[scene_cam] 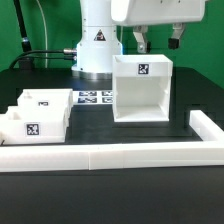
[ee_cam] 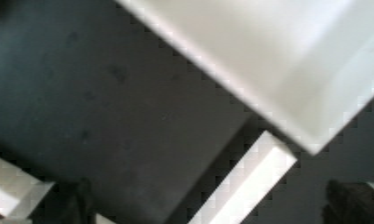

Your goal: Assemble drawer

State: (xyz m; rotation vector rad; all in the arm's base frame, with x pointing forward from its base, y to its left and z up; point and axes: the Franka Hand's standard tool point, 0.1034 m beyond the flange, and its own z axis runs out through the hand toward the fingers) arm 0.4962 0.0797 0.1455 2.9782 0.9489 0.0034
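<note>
Your two-finger gripper [scene_cam: 158, 42] hangs in the upper right of the exterior frame, jaws spread wide and holding nothing. The tall white boxy plastic drawer housing [scene_cam: 142, 88] stands upright near it, right of centre. The two small shallow white trays [scene_cam: 30, 118] sit together at the frame's left edge, well apart from the jaws, so the housing is the nearer part.
</note>
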